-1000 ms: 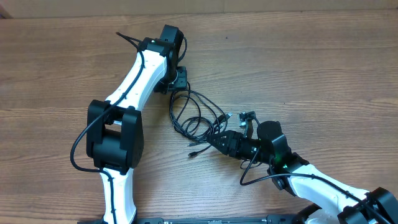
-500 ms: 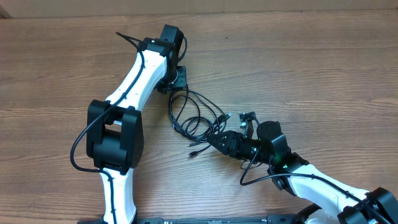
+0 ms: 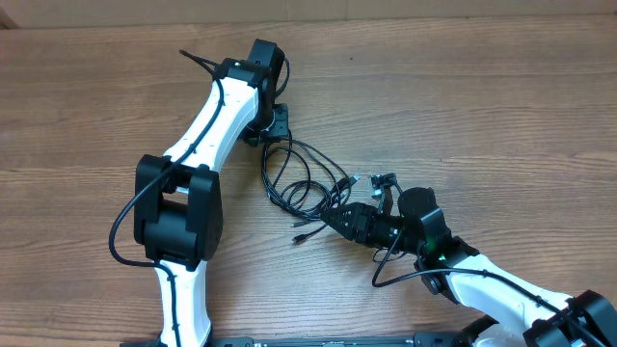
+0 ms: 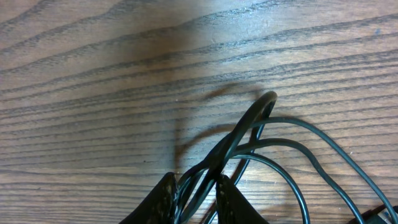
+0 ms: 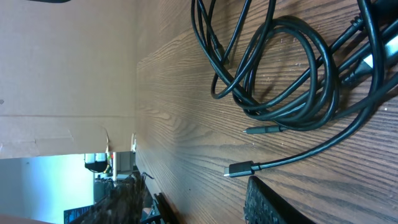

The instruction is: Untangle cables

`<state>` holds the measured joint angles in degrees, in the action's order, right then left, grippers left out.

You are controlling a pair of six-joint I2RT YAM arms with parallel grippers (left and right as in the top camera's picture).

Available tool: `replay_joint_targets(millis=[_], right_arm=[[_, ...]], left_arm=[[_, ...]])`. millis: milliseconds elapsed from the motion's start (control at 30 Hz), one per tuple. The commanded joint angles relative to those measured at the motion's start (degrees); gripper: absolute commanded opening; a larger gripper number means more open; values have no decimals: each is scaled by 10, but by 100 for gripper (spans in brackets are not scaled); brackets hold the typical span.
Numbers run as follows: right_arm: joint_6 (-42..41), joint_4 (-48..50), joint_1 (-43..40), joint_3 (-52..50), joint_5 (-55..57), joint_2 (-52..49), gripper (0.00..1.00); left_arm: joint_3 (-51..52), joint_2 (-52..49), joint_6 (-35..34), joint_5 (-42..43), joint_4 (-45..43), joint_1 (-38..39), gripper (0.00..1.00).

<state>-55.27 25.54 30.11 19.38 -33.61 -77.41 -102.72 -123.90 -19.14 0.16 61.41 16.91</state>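
Cables (image 3: pixel 307 193) lie looped on counter (image 3: pixel 482 116) btw both arms. L end effector (image 4: pixel 196 190) pinches a few strands. R end effector (image 3: pixel 334 214) grip: empty, half open.

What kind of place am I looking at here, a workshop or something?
Probably a robotics lab or test bench, though little of the room shows. A robot's left arm and right arm reach over a wooden table with thin black cables on it, and a cardboard wall fences one side.
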Motion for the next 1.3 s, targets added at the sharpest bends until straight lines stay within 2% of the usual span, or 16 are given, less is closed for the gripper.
replay_joint_targets(millis=[0,300,367,400,500,700,800,967,1167,1267], right_arm=[[4,2,2,2,6,3,51],[4,2,2,2,6,3,51],[4,2,2,2,6,3,51],[4,2,2,2,6,3,51],[4,2,2,2,6,3,51],[4,0,2,2,6,3,51],[4,-5,2,2,5,3,50],[5,-23,2,2,6,3,50],[5,-28,2,2,6,3,50],[5,-28,2,2,6,3,50]], left_arm=[[7,-14,4,-6,-8,5,22],[42,-14,4,-6,-43,5,16],[42,-14,4,-6,-43,5,11],[42,-14,4,-5,-43,5,4],[42,-13,4,18,-42,5,4],[28,-8,-10,172,-21,-10,4],[14,-8,-22,285,-12,-27,4],[9,-8,-56,521,-16,-72,4],[9,-8,-58,643,-2,-123,4],[9,-8,-57,662,8,-149,4]])
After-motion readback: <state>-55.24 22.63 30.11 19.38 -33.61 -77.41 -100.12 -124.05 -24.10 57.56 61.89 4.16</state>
